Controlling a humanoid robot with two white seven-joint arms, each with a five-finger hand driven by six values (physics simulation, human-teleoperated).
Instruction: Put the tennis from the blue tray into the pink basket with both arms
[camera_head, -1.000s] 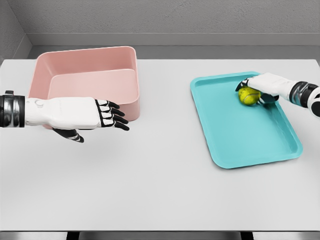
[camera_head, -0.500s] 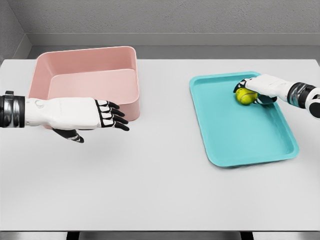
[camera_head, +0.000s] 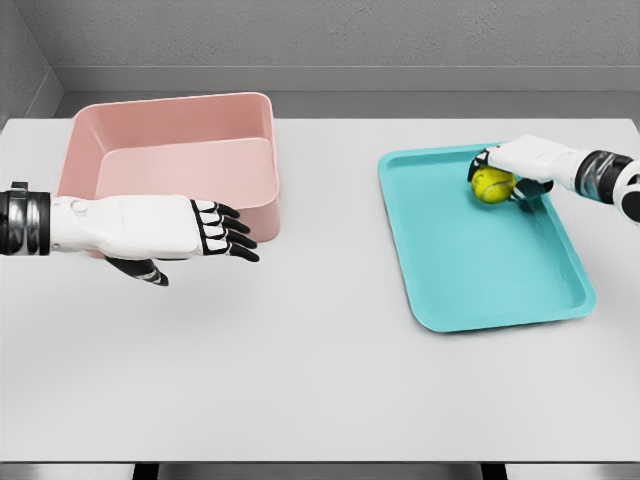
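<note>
Right hand (camera_head: 518, 165): fingers curled around the tennis ball (camera_head: 491, 185), over the far end of the blue tray (camera_head: 480, 280).
Tray: reaches from under the right hand toward the robot, on the white table (camera_head: 320, 380).
Left hand (camera_head: 165, 230): fingers extended, holding nothing.
Pink basket (camera_head: 170, 160): just behind the left hand, well apart from the right hand.

The pink basket (camera_head: 170, 160) and blue tray (camera_head: 480, 260) looked like smooth matt plastic, the tennis ball (camera_head: 491, 185) fuzzy, the white table (camera_head: 320, 370) smooth and matt.
</note>
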